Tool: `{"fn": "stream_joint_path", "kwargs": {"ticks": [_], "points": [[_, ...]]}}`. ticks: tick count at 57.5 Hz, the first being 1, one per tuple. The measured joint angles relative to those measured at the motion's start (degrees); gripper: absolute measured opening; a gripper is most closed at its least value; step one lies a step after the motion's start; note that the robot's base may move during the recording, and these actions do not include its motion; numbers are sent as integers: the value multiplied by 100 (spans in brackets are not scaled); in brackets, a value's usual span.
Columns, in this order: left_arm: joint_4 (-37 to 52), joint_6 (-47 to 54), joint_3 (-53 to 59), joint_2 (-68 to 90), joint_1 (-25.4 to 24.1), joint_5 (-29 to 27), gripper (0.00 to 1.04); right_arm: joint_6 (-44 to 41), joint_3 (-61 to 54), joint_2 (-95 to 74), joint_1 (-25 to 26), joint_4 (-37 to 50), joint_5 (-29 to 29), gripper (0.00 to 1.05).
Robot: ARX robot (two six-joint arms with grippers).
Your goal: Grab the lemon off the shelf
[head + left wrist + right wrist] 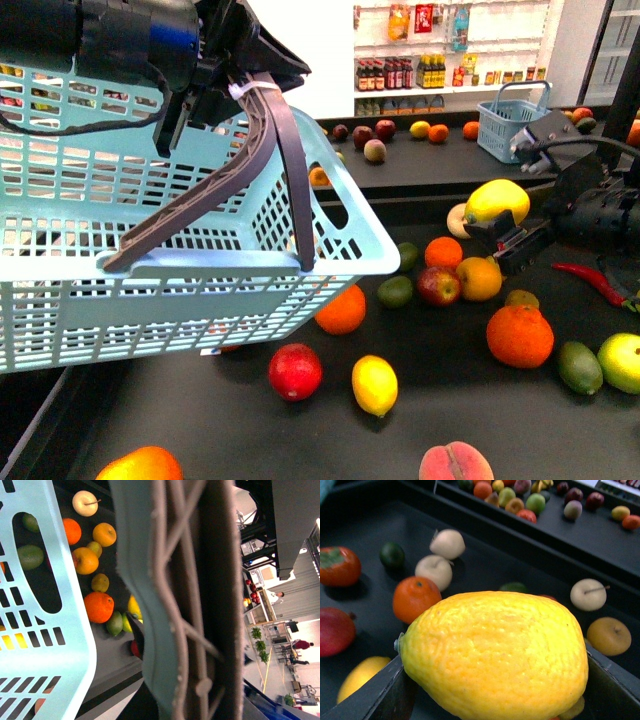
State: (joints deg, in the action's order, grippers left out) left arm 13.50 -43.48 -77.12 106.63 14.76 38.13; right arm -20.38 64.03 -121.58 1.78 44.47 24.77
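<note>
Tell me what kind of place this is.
Likely a grocery shop, or a mock one: loose fruit laid out on a black shelf, a light-blue shopping basket hanging from the left gripper, and stocked shelves of bottles at the back.

Bright overhead light, soft shadows, uneven focus.
Evenly lit from above on the matte shelf (215, 430), with only faint, soft-edged shadows. Sharp and saturated on the lemon (495, 655) between the fingers (375, 700), softer and darker well beyond them. Heavily blurred on the basket handle (190, 600) right against the left wrist lens; washed out to white far behind it.
</note>
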Motion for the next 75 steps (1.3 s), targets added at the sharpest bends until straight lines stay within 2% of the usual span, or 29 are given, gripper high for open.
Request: {"fn": "stream_joint_path", "kwargs": {"ticks": [11, 17, 37, 68, 75], "points": [[0, 0, 0, 0, 0, 0, 8, 518, -623, 984, -422, -111, 240, 80], [0, 0, 0, 0, 0, -2, 8, 787, -955, 1294, -833, -144, 271, 80], [2, 0, 0, 0, 0, 0, 7, 1119, -848, 1161, -1740, -175, -146, 80], [2, 24, 0, 0, -2, -24, 7, 1333, -286, 522, -2138, -380, -595, 80], [2, 37, 0, 0, -9, -7, 7, 1335, -286, 520, -2155, -398, -584, 96]]}}
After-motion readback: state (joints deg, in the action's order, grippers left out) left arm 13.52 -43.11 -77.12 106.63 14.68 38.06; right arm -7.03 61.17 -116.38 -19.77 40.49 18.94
